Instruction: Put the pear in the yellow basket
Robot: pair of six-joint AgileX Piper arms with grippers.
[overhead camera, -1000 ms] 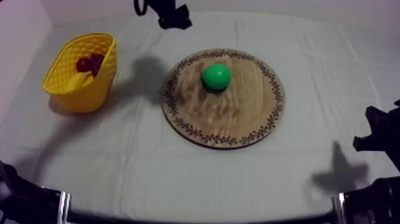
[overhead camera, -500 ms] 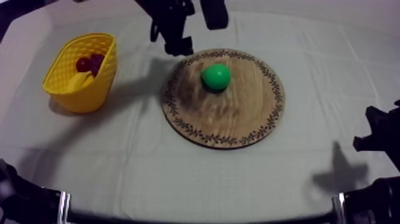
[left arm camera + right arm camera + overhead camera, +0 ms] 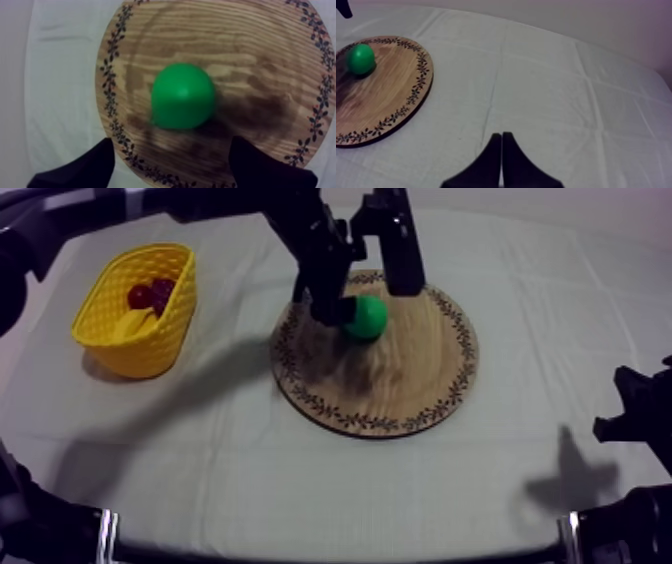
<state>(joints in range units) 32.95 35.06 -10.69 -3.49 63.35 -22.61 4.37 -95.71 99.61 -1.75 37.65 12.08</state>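
Top view, starting at the near edge of the table (image 3: pixel 300 488): the right claw (image 3: pixel 501 135) sits low at the right side, well apart from the round wooden board (image 3: pixel 400 393). The right wrist view shows its fingers pressed together into a narrow wedge. Farther in, the green pear (image 3: pixel 366 319) lies on the board's far half. The left claw (image 3: pixel 368 300) hangs over it, fingers spread to either side and gripping nothing. Off to the left stands the yellow basket (image 3: pixel 140 343), with a small red fruit (image 3: pixel 141 295) inside.
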